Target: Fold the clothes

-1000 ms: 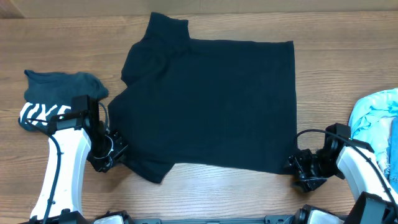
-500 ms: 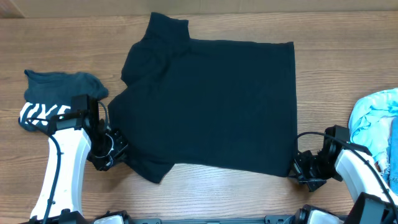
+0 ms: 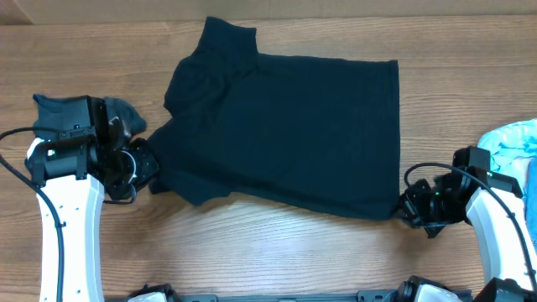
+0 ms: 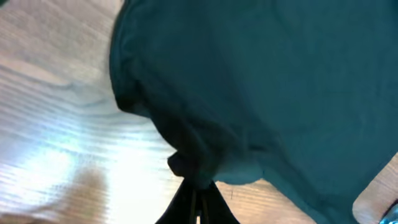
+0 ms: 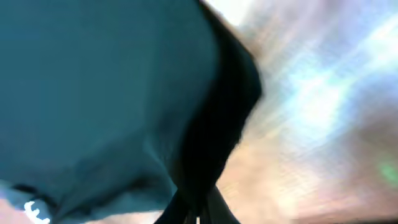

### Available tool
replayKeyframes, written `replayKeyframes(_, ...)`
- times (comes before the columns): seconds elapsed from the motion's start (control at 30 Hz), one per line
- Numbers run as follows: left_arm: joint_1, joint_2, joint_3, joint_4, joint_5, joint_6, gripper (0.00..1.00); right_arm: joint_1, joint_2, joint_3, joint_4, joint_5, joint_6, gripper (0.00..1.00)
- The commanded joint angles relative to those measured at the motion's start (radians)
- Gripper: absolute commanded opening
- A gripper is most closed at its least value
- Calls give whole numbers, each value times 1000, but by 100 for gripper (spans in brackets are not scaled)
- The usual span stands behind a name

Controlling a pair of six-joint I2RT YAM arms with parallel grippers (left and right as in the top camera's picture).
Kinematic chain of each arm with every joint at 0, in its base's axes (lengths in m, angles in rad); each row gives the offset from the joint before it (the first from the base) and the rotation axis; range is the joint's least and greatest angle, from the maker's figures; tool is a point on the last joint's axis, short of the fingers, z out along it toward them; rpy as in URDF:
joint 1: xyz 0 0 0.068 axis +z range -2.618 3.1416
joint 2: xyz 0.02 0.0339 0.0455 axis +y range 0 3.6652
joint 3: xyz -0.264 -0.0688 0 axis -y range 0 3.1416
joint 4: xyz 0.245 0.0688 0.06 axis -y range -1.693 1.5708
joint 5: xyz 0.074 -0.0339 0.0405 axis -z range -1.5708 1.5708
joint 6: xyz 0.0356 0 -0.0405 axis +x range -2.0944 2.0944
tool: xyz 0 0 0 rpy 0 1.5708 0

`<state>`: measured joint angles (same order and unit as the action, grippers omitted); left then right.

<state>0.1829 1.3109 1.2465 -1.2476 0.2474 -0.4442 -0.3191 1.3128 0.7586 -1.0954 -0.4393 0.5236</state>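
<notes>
In the middle of the desk (image 3: 252, 252) lies the black T-shirt (image 3: 285, 134), spread nearly flat, with one sleeve (image 3: 226, 38) pointing to 11 o'clock. At the 8 o'clock corner of the shirt, the left pincer (image 3: 149, 172) is closed tight on a small bunch of the cloth. Its wrist view shows the fabric gathered into a knot just above the fingers (image 4: 186, 202). At 5 o'clock the right pincer (image 3: 407, 205) is also closed, and it has the hem corner pinched between its tips.

A dark garment (image 3: 50, 105) sits at 9 o'clock, partly under the left arm, and a light blue garment (image 3: 512, 138) is at 3 o'clock, apart from the shirt.

I think the cloth is light and very soft. It will sag and wrinkle between the two grips, so it must be carried with some tension. The two corners of the near edge seem to me the good places to hold, because the edge then stays straight for a fold toward 12 o'clock.
</notes>
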Motion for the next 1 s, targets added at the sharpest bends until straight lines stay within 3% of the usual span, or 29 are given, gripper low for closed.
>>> replayKeyframes(0.0,-7,2,24,57,-3,23,4,4,19,23,79,-92,4,4)
replayKeyframes(0.43,-85,206,24,305,-23,109,4,4,187,23,603,-113,71,4)
replayKeyframes(0.6,-99,283,24,379,-48,117,4,4,187,22,682,-112,71,4)
replayKeyframes(0.63,-99,290,24,388,-49,120,4,4,187,22,685,-112,71,12)
replayKeyframes(0.67,-99,297,24,396,-49,124,5,4,187,22,689,-112,71,49)
replayKeyframes(0.7,-99,300,24,396,-49,124,8,4,187,22,692,-112,71,68)
replayKeyframes(0.73,-99,303,24,396,-58,124,19,4,187,22,694,-113,71,72)
replayKeyframes(0.77,-99,302,24,396,-71,126,38,4,187,22,692,-113,71,79)
replayKeyframes(0.8,-98,302,29,391,-79,136,51,4,187,22,689,-113,71,85)
replayKeyframes(0.87,-84,302,72,336,-91,162,64,4,187,22,668,-117,67,87)
replayKeyframes(0.97,-77,302,164,227,-87,187,61,4,187,22,629,-151,18,88)
